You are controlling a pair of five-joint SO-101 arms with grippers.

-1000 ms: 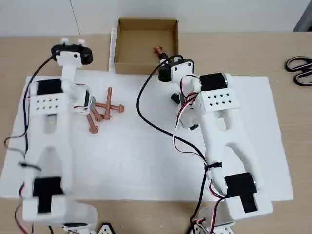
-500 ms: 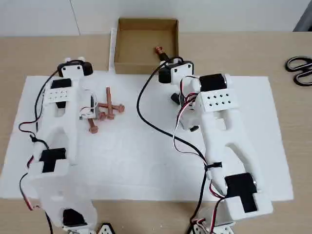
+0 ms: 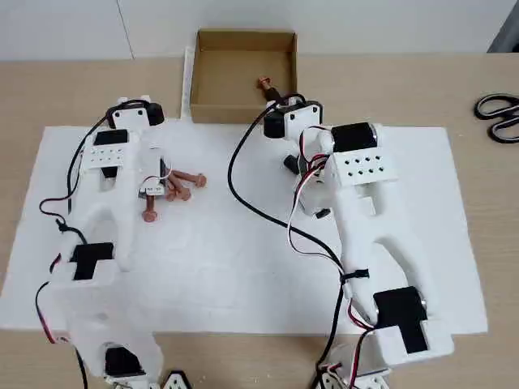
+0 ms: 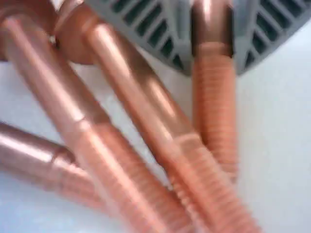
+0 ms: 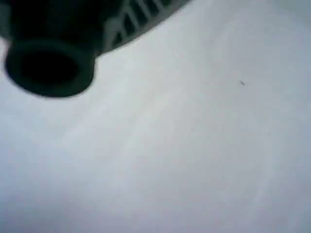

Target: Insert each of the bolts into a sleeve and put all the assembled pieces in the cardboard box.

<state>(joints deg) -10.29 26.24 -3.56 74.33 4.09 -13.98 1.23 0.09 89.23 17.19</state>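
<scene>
Several copper bolts (image 3: 185, 180) lie in a loose pile on the white sheet (image 3: 243, 259). My left gripper (image 3: 156, 185) is down on the pile's left side and hides part of it. In the left wrist view the bolts (image 4: 121, 121) cross one another, and one bolt (image 4: 214, 97) lies against the grey ribbed pad. My right gripper (image 3: 296, 162) hangs over the sheet in front of the cardboard box (image 3: 199, 77), shut on a black sleeve (image 3: 289, 163) (image 5: 48, 68). One assembled bolt (image 3: 267, 86) lies in the box.
Scissors (image 3: 499, 117) lie on the wooden table at the far right. Black cables (image 3: 243, 190) trail across the sheet between the arms. The lower half of the sheet is bare.
The left arm has drawn back and lowered, bringing its gripper onto the bolt pile, which it now partly covers. The right arm and its sleeve have stayed still.
</scene>
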